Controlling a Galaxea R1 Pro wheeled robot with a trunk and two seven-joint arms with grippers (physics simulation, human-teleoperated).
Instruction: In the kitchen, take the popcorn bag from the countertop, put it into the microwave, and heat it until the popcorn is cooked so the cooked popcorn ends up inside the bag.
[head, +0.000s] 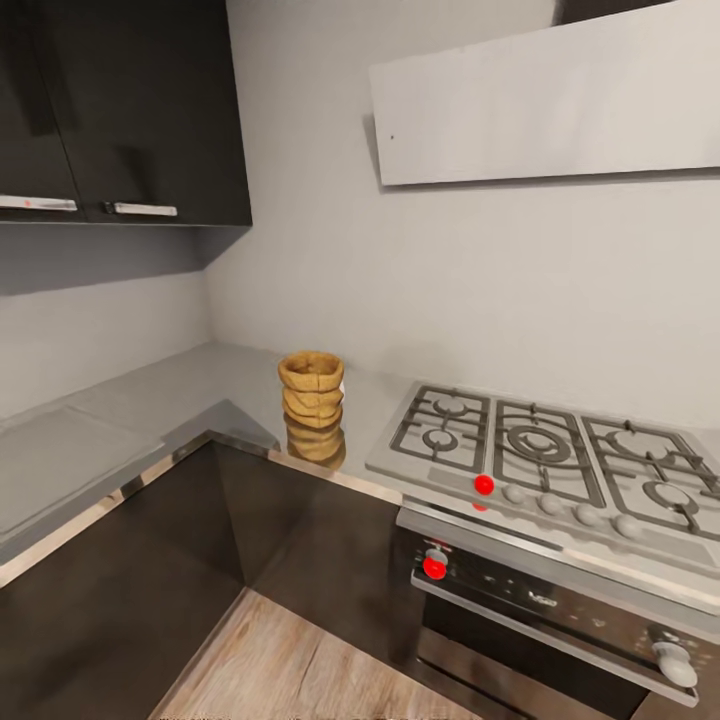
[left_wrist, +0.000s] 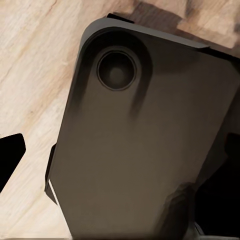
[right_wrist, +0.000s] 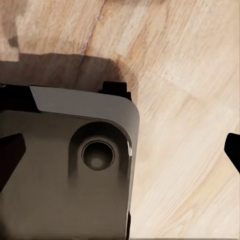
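Observation:
The popcorn bag (head: 312, 405), a squat tan sack with a rolled rim, stands upright on the grey steel countertop (head: 200, 385) near its inner corner, just left of the gas hob. Its popcorn is hidden and the microwave is out of view. In the left wrist view, my left gripper (left_wrist: 117, 160) hangs over the robot's dark base (left_wrist: 145, 150) and the wood floor, its black fingertips (left_wrist: 11, 150) far apart at the picture's edges with nothing between them. The right gripper (right_wrist: 120, 155) is the same: open, empty, above the base (right_wrist: 65, 185), far from the bag.
A steel gas hob (head: 545, 450) with a red knob lies right of the bag, above a black built-in oven (head: 560, 625) with a steel handle. Glossy black upper cabinets (head: 130, 110) hang at the left and a white slanted hood (head: 550, 95) at the right. Wood floor (head: 290, 670) lies below.

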